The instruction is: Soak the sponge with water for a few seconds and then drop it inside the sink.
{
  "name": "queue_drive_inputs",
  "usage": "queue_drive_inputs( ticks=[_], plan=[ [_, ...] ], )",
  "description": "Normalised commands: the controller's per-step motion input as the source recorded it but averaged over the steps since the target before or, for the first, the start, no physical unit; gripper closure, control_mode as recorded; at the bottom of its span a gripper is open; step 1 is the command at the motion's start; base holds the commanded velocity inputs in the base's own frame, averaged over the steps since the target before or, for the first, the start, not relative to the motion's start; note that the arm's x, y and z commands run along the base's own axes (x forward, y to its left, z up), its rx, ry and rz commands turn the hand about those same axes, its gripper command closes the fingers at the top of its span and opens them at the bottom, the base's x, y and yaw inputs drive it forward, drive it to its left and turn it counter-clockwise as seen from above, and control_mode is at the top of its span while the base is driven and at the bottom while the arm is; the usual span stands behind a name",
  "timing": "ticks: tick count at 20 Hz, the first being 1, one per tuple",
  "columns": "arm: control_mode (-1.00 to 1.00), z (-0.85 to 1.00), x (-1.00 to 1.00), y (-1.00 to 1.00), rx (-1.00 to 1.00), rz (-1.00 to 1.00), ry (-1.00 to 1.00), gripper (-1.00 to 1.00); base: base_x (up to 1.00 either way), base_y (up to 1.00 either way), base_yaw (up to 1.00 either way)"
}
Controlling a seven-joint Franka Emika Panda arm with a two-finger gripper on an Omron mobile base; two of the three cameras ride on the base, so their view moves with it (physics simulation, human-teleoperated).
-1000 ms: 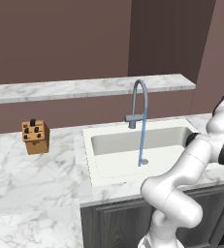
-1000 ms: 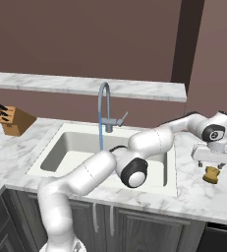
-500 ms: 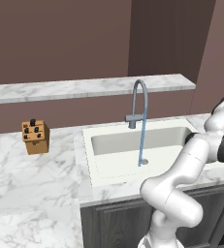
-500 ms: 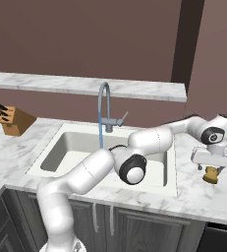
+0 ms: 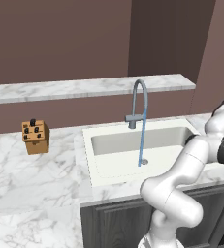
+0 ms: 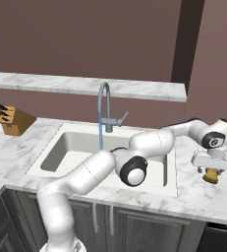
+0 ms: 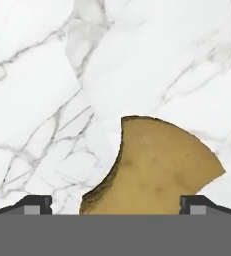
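Note:
The sponge [image 7: 154,167], a yellowish-olive wedge with a dark edge, lies on the marble counter to the right of the sink [image 6: 36,170]. In the right base view the sponge [image 6: 211,176] shows as a small brownish lump just under my hand. My gripper [image 6: 212,170] hangs straight over it, open, and in the hand view the gripper [image 7: 116,204] has one fingertip on each side of the sponge without touching it. A thin pale-blue stream of water [image 5: 141,140] falls from the tap into the white sink [image 5: 87,160]. The same water [image 6: 100,133] runs in the right base view.
The curved grey faucet [image 5: 140,97] [image 6: 105,98] stands behind the basin. A brown knife block [image 5: 36,137] [image 6: 14,120] sits on the counter far left. A marble shelf [image 6: 85,86] runs along the back wall. My arm reaches across the sink's front right corner.
The hand has sunk a little toward the sponge. The jaws stay open and the water keeps running.

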Motion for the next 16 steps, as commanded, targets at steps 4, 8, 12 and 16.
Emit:
queue_drive_inputs(
  ticks=[4,8,12,16],
  plan=[
    [-1.0,0.0,0.16,-0.25,0.16,-0.03,0.0,-1.0,0.0,0.0,0.0],
    [-1.0,0.0,0.06,-0.24,0.08,-0.02,0.0,-1.0,0.0,0.0,0.0],
    [-1.0,0.0,0.03,-0.24,0.07,-0.02,0.0,-1.0,0.0,0.0,0.0],
    [-1.0,0.0,0.0,-0.24,0.04,-0.02,0.02,-1.0,0.0,0.0,0.0]
  ],
)
